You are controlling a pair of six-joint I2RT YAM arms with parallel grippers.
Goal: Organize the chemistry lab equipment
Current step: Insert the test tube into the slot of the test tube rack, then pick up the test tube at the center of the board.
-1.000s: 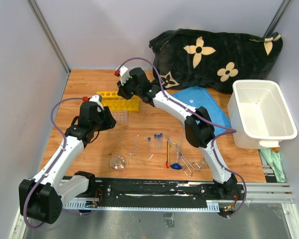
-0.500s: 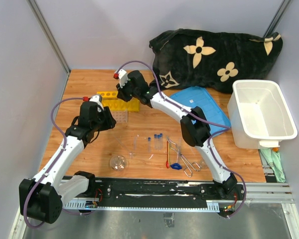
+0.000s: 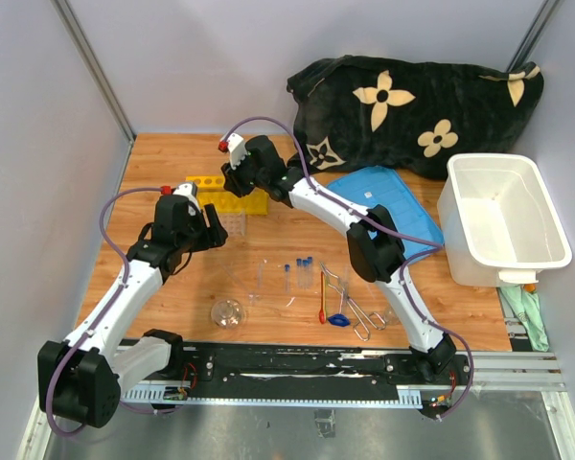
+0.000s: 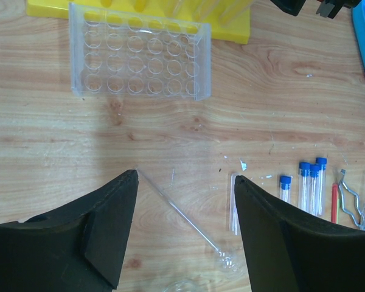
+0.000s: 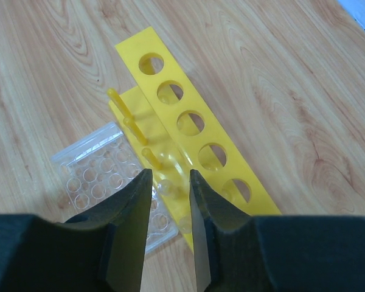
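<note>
Our left gripper (image 4: pixel 185 177) hangs with its black fingers spread wide, holding nothing, above the wood-grain table (image 4: pixel 48 140). Under it lie one thin glass rod (image 4: pixel 188 216) with a bulb end and four blue-capped clear tubes (image 4: pixel 304 182). Beyond them stands one clear plastic block (image 4: pixel 140 61) of round wells. Our right gripper (image 5: pixel 168 176) is parted by a narrow gap over the yellow rack (image 5: pixel 160 77), a flat strip showing five round holes and three pegs.
</note>
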